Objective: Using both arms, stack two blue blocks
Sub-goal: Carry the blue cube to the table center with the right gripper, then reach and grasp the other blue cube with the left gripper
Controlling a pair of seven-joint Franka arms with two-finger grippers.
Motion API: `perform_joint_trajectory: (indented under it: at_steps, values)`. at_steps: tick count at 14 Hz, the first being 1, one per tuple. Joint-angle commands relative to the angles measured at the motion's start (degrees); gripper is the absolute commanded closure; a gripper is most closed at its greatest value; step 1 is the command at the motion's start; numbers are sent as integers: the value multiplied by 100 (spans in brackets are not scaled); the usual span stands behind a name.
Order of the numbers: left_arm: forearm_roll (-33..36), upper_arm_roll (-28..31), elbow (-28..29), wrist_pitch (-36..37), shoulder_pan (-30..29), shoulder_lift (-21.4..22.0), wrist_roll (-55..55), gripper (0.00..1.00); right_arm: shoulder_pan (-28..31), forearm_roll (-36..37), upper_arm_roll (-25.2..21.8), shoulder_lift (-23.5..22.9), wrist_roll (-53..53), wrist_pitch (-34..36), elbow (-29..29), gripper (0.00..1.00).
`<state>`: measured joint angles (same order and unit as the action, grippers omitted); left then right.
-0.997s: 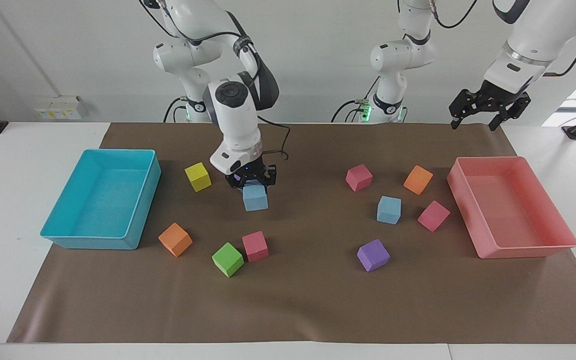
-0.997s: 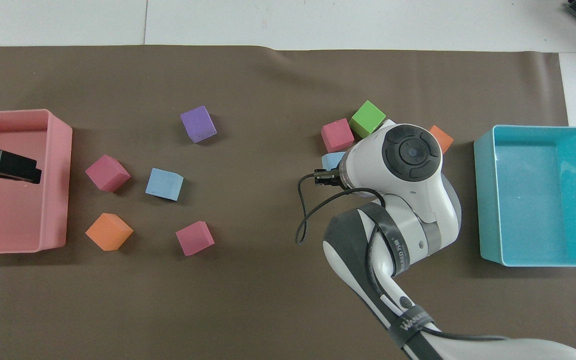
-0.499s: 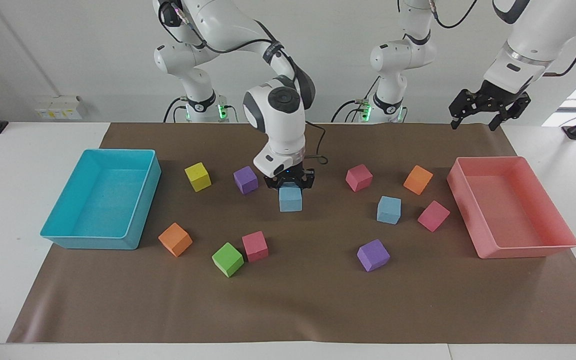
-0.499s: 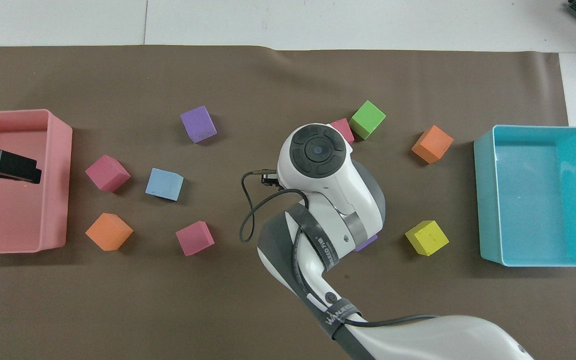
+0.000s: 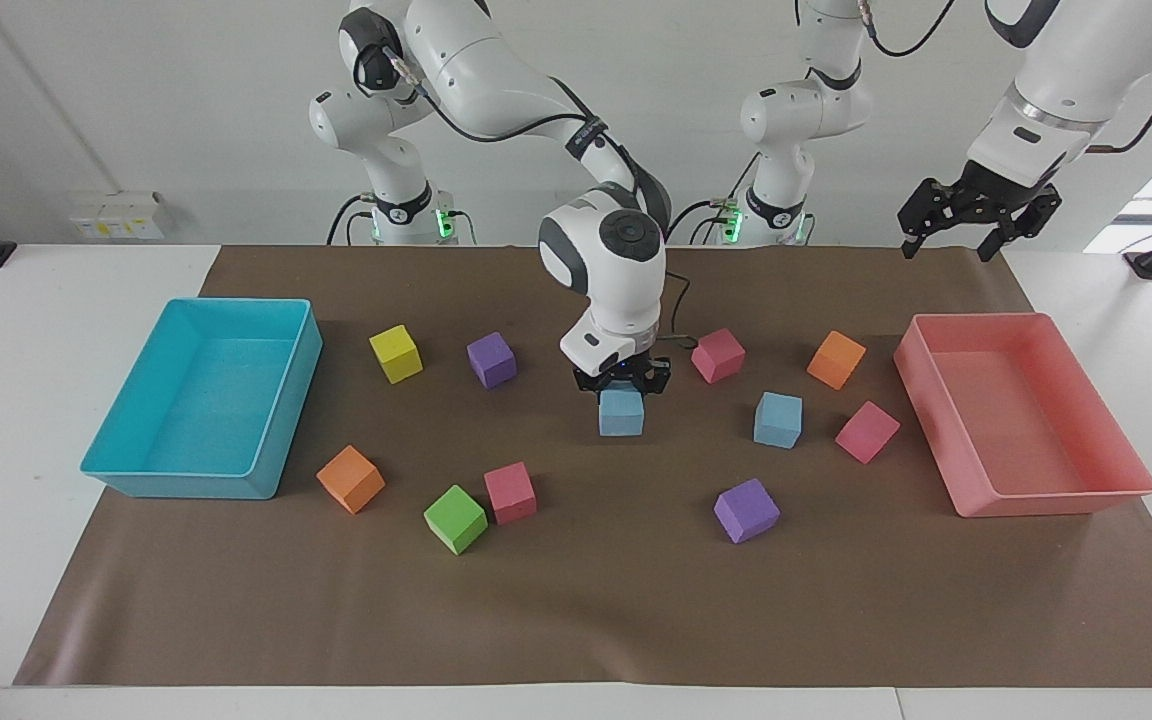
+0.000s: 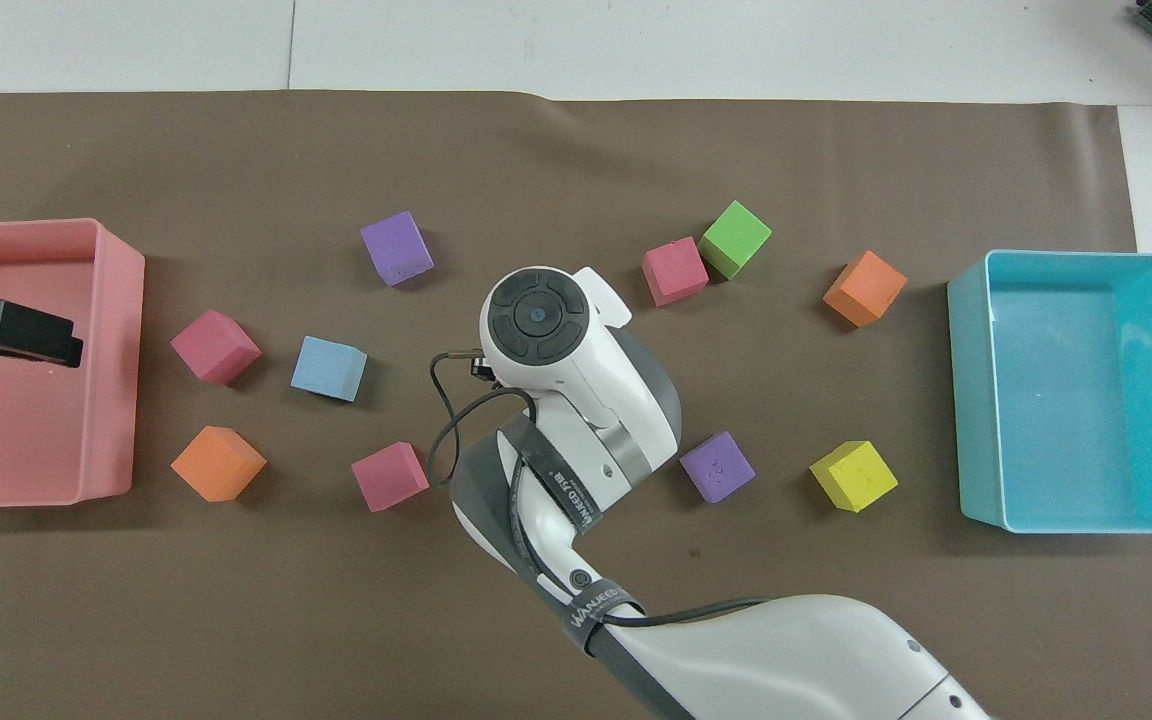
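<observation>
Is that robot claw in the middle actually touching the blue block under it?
Touching. The facing view shows the right gripper clamped around the top of the blue block, carrying it above the mat.

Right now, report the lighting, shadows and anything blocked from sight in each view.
Facing view: even, soft light; faint shadows beside the cubes; bright window glare at the edge near the left gripper; the right gripper carries a blue block, sharply shown. Overhead view: flat light, the right arm's wrist hides that block; the other blue block shows clearly.
</observation>
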<state>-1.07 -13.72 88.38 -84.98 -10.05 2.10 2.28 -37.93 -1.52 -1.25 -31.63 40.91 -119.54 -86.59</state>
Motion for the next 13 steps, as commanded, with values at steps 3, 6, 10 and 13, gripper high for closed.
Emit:
perform_joint_trajectory:
  at_steps: [3, 6, 10, 13]
  values:
    - [-78, -25, 30, 51, -15, 80, 123, 0, 5, 55, 2, 69, -179, -272, -472, 100]
    - [-86, -43, 65, -45, 38, 80, 141, 0, 5, 29, 2, 130, -232, -412, -648, 100]
    - [-104, -60, 503, -553, 187, 1, 115, 0, -13, -6, 10, 201, -425, -404, -745, 100]
    - [-235, -60, 882, -993, 240, -8, 106, 0, -12, -32, 11, 201, -417, -474, -833, 100]
